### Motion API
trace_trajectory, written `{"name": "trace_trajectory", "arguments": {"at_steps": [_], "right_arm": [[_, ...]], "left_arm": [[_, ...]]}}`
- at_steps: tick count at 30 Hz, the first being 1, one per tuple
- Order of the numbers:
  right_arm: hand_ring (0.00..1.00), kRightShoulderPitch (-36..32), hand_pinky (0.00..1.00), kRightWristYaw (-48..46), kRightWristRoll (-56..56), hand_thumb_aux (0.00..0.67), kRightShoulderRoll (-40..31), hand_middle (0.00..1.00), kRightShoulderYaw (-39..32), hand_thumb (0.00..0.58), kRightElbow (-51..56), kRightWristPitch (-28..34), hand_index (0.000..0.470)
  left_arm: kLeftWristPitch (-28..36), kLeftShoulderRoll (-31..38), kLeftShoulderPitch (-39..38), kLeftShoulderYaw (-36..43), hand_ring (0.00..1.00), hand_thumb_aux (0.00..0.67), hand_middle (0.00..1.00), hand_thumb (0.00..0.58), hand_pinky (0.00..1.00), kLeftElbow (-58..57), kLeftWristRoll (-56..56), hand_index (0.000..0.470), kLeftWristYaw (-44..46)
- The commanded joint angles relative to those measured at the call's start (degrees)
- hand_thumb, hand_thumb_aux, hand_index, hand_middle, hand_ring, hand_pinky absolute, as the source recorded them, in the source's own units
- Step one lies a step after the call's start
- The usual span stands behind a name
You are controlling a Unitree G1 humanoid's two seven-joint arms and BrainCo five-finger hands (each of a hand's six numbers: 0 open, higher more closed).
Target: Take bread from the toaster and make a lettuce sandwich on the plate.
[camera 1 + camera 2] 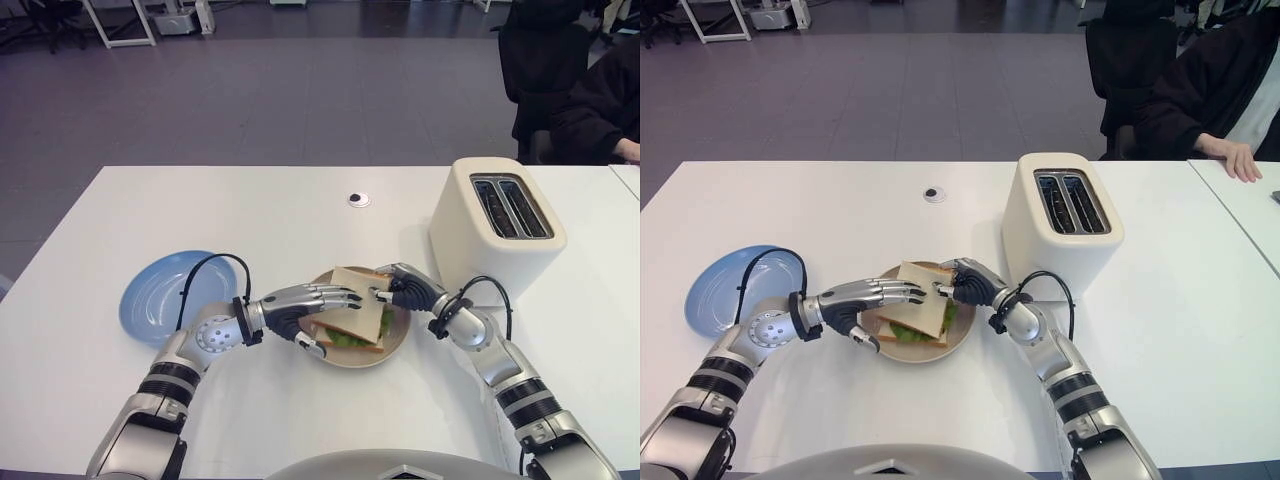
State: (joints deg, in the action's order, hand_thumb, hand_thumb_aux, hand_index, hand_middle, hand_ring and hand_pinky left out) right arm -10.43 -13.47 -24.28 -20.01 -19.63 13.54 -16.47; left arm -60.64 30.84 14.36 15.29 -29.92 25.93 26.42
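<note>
Sandwich (352,322): sat on my tan plate (392,346), near middle of the table, left of the toaster (495,235); bottom slice and lettuce (387,320) were already down.
Top slice (358,298): tilted, far edge raised, not yet flat on the lettuce.
Right hand (410,290): my fingers pinched the slice's right corner.
Left hand (300,302): my fingers lay stretched, uncurled, over its top face, gripping nothing.
Toaster: both slots looked empty.
Left to do: I judged only lowering the slice and letting go.
</note>
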Motion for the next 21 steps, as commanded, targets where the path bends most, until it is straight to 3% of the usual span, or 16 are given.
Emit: {"name": "trace_trajectory", "arguments": {"at_steps": [1, 9, 14, 15, 16, 17, 18, 19, 20, 21], "right_arm": [[0.0, -0.72, 0.0, 3.28, -2.64, 0.0, -0.11, 0.0, 1.07, 0.0, -1.09, 0.87, 0.0], [0.0, -3.57, 0.0, 12.15, -1.79, 0.0, 2.37, 0.0, 6.61, 0.0, -2.5, 0.94, 0.0], [0.0, -2.42, 0.0, 9.66, 4.59, 0.0, 3.02, 0.0, 7.57, 0.0, -7.53, -3.93, 0.0], [0.0, -1.83, 0.0, 8.14, 6.85, 0.063, 2.91, 0.0, 7.52, 0.104, -8.9, -5.27, 0.044], [0.0, -1.25, 0.0, 6.59, 9.05, 0.302, 2.78, 0.0, 7.44, 0.405, -10.14, -6.32, 0.212], [0.13, -0.7, 0.13, 5.13, 11.01, 0.46, 2.63, 0.13, 7.38, 0.523, -11.29, -7.27, 0.323], [0.76, -0.04, 0.76, 3.12, 13.4, 0.67, 2.4, 0.76, 7.08, 0.58, -12.59, -8.18, 0.47], [1.0, 0.68, 1.0, 1.17, 15.6, 0.67, 2.17, 1.0, 6.68, 0.58, -13.95, -9.05, 0.47], [1.0, 1.45, 1.0, -0.84, 17.94, 0.67, 2.0, 1.0, 6.26, 0.58, -15.39, -9.59, 0.47], [1.0, 2.14, 1.0, -2.63, 19.81, 0.67, 1.8, 1.0, 5.86, 0.58, -16.64, -10.05, 0.47]], "left_arm": [[3.36, 2.57, -2.82, 5.05, 0.0, 0.0, 0.0, 0.0, 0.0, -3.42, 6.95, 0.0, 1.07], [2.23, 4.79, -2.18, 6.98, 0.0, 0.0, 0.0, 0.0, 0.0, -2.3, 3.83, 0.0, -1.82], [-0.49, 5.71, -1.64, 4.21, 0.0, 0.0, 0.0, 0.0, 0.0, 0.47, -6.05, 0.0, -3.09], [-0.87, 5.58, -1.29, 3.21, 0.0, 0.0, 0.0, 0.0, 0.0, 1.44, -9.88, 0.0, -3.37], [-0.94, 5.2, -0.77, 2.2, 0.0, 0.0, 0.0, 0.0, 0.0, 2.36, -14.33, 0.0, -3.55], [-0.82, 4.88, -0.24, 1.45, 0.0, 0.137, 0.0, 0.212, 0.0, 3.46, -18.94, 0.096, -3.33], [-0.76, 4.54, 0.13, 1.0, 0.0, 0.37, 0.0, 0.464, 0.0, 4.79, -24.04, 0.26, -2.74], [-0.42, 4.27, 0.25, 0.94, 0.36, 0.631, 0.36, 0.578, 0.36, 6.31, -29.56, 0.442, -1.49], [-0.25, 3.88, 0.29, 0.65, 0.62, 0.67, 0.62, 0.58, 0.62, 7.33, -34.35, 0.47, -0.43], [0.08, 3.74, 0.1, 0.66, 1.0, 0.67, 1.0, 0.58, 1.0, 8.67, -39.12, 0.47, 1.23]]}}
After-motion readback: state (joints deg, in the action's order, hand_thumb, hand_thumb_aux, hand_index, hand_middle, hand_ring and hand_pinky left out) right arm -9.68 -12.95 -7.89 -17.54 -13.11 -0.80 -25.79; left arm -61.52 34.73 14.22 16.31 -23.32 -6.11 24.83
